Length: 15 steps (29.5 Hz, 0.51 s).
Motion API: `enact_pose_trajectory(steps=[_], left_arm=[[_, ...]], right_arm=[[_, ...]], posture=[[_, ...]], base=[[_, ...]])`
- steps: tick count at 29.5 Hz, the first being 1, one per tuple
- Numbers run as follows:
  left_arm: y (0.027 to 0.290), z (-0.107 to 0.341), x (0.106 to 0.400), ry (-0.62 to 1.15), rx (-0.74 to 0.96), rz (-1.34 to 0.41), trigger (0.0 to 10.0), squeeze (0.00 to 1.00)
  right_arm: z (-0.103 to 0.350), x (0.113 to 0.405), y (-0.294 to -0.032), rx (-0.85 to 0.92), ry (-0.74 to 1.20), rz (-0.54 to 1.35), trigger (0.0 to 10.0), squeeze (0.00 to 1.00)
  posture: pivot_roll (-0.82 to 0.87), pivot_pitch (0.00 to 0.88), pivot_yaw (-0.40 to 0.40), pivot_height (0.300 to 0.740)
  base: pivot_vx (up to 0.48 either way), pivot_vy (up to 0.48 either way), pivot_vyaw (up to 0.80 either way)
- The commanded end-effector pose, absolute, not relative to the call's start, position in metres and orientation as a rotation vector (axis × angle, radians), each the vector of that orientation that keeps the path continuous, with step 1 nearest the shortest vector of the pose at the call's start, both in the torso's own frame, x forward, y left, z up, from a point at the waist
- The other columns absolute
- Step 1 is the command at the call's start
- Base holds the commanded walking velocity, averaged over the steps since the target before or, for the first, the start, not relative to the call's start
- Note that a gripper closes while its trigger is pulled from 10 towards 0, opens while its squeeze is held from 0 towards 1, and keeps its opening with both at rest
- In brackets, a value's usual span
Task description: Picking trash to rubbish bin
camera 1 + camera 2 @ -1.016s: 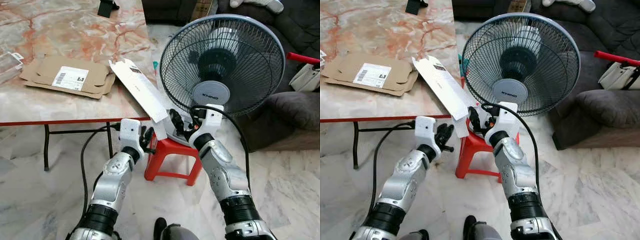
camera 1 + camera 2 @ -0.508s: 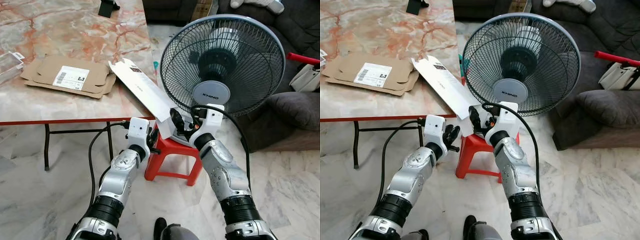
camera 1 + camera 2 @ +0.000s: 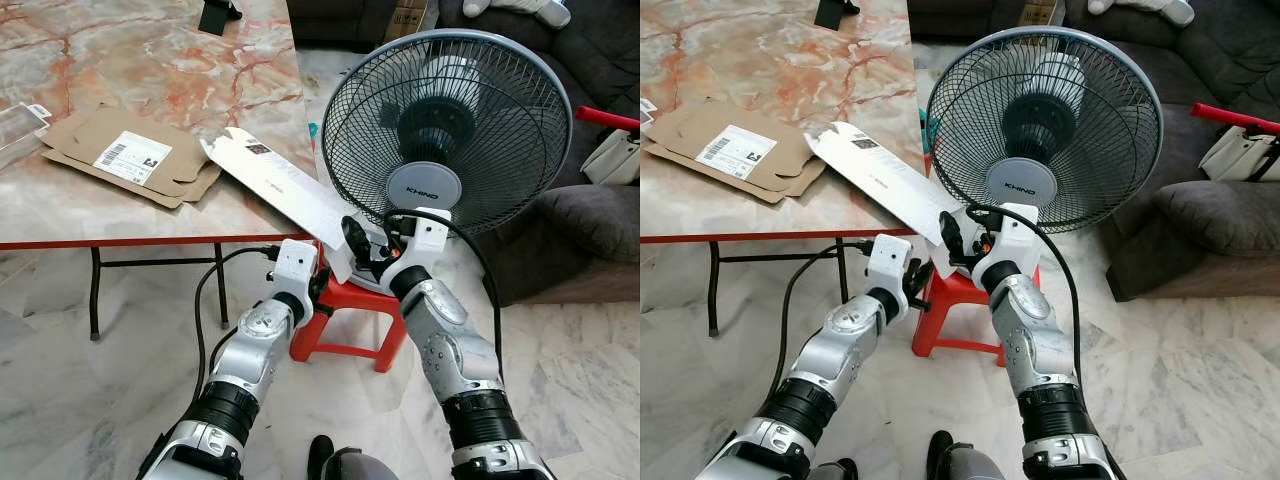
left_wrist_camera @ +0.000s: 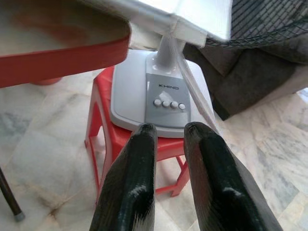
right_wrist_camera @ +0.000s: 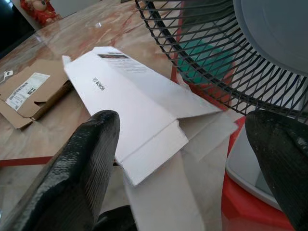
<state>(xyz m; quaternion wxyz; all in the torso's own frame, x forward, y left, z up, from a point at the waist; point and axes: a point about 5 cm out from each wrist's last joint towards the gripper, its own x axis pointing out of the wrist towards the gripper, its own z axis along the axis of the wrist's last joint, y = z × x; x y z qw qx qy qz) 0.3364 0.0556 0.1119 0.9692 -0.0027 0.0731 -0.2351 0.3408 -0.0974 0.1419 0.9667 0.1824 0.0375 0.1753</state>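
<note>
The flattened white carton (image 3: 285, 190) sticks out over the near right corner of the marble desk (image 3: 150, 70), far end resting on the desktop and near end hanging off the edge toward the fan. The right gripper (image 3: 362, 243) sits at that overhanging end, and from the right wrist camera its fingers (image 5: 82, 168) are spread wide with the carton's flap lying between them, so not clamped on it as far as I can see. The left gripper (image 3: 915, 283) is just below the desk's red edge, right beside the red plastic stool (image 3: 340, 315), fingers (image 4: 137, 178) narrow with only a slim gap, nothing in them.

A flattened brown cardboard box (image 3: 125, 160) with a shipping label lies on the desk to the left of the carton. The KHIND table fan (image 3: 445, 130) stands on the stool, with a dark sofa (image 3: 590, 215) to the right and marble floor (image 3: 100, 390) all around.
</note>
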Motion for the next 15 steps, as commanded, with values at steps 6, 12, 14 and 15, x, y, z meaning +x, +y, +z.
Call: enact_pose_trajectory(steps=[6,12,14,15], left_arm=[[0.063,0.121,0.324,0.098,0.024,-0.479,10.0,0.00],[0.076,0.132,0.316,0.068,0.039,-0.456,10.0,0.00],[0.076,0.135,0.314,0.069,0.036,-0.460,10.0,0.00],[0.076,0.136,0.314,0.068,0.035,-0.462,10.0,0.00]], right_arm=[[0.147,0.341,-0.102,0.376,0.049,0.344,10.0,0.00],[0.148,0.342,-0.101,0.383,0.041,0.350,10.0,0.00],[0.148,0.342,-0.101,0.383,0.041,0.352,10.0,0.00],[0.148,0.342,-0.101,0.383,0.041,0.353,10.0,0.00]], posture=[[0.00,0.173,-0.125,0.740],[0.01,0.165,-0.128,0.740],[0.01,0.165,-0.128,0.740],[0.01,0.165,-0.128,0.740]], base=[[0.000,0.000,0.00],[0.000,0.000,0.00],[0.000,0.000,0.00],[0.000,0.000,0.00]])
